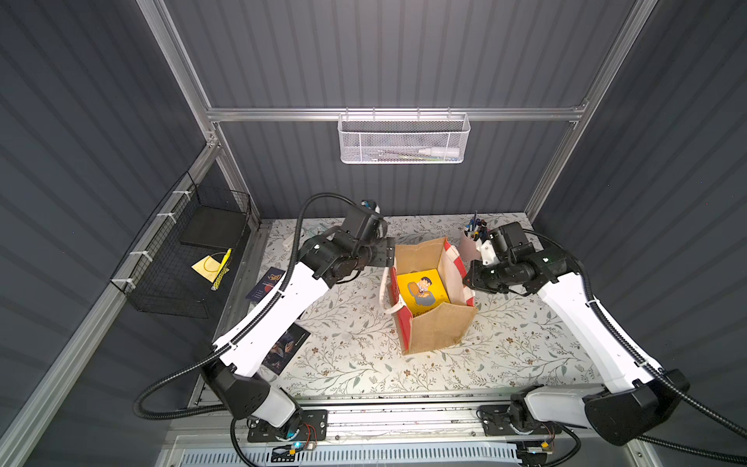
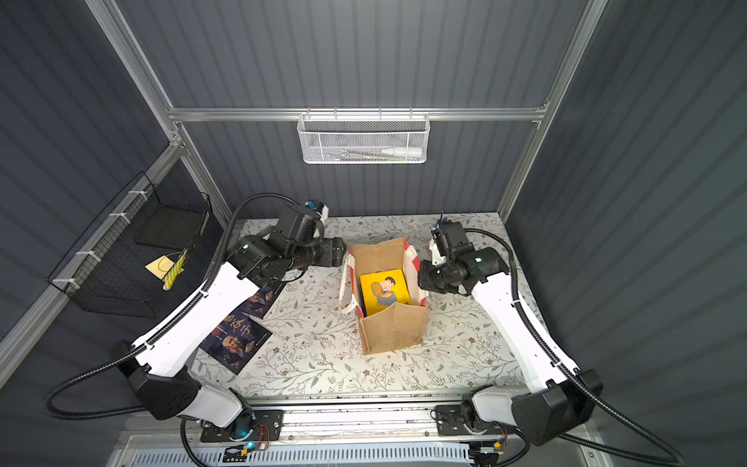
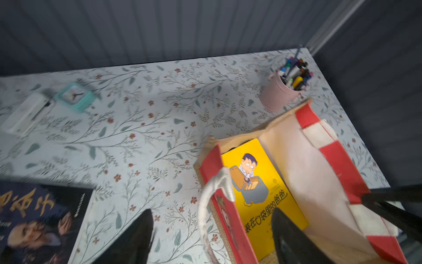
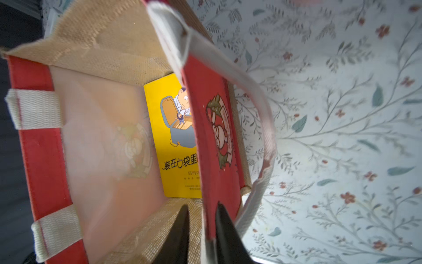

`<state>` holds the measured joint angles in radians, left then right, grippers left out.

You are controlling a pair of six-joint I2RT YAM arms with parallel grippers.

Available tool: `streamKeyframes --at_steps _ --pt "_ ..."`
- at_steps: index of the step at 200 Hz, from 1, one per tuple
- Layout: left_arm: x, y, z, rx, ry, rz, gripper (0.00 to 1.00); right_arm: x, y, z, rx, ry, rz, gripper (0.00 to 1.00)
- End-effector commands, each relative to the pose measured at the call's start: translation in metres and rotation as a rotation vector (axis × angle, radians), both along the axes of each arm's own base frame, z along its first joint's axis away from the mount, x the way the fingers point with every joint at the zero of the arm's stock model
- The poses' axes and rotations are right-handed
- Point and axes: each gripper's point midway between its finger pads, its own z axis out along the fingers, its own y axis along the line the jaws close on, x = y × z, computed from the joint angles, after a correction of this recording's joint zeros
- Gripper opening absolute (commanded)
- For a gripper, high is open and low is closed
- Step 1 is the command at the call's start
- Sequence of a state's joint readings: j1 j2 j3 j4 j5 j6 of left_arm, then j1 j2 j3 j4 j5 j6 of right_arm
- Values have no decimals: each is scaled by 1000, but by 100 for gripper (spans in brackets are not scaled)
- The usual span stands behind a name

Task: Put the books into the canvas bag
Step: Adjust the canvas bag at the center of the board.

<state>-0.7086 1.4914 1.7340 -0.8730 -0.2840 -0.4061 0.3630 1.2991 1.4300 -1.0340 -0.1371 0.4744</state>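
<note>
Left gripper (image 3: 212,212) stood wide open, one finger on each side of the red side panel of the canvas bag (image 1: 440,327). Right gripper (image 4: 203,205) was narrowly parted around the opposite panel's rim, one finger seemingly clear of the cloth. The bag stood upright mid-table (image 1: 364,356). A navy book (image 2: 238,343) and a second navy book (image 2: 262,301) lay flat near the left arm. The yellow book (image 1: 422,289) lay inside the bag.

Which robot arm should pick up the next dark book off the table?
Left. Both dark books lie on the robot's left side, and the left gripper is open. The right gripper straddles a wall of the canvas bag, on the right side.
</note>
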Motion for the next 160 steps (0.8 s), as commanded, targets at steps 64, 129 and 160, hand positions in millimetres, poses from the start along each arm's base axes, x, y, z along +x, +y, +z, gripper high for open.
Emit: streamKeyframes --at_steps 64,129,160 --pt "-18 158 -124 181 357 449 99 -10 94 76 -155 -260 244 49" --pt "-66 221 -225 69 572 732 99 -35 225 52 -123 -282 519 55" --pt "-90 246 -243 13 594 845 99 -59 285 28 -56 -254 639 56"
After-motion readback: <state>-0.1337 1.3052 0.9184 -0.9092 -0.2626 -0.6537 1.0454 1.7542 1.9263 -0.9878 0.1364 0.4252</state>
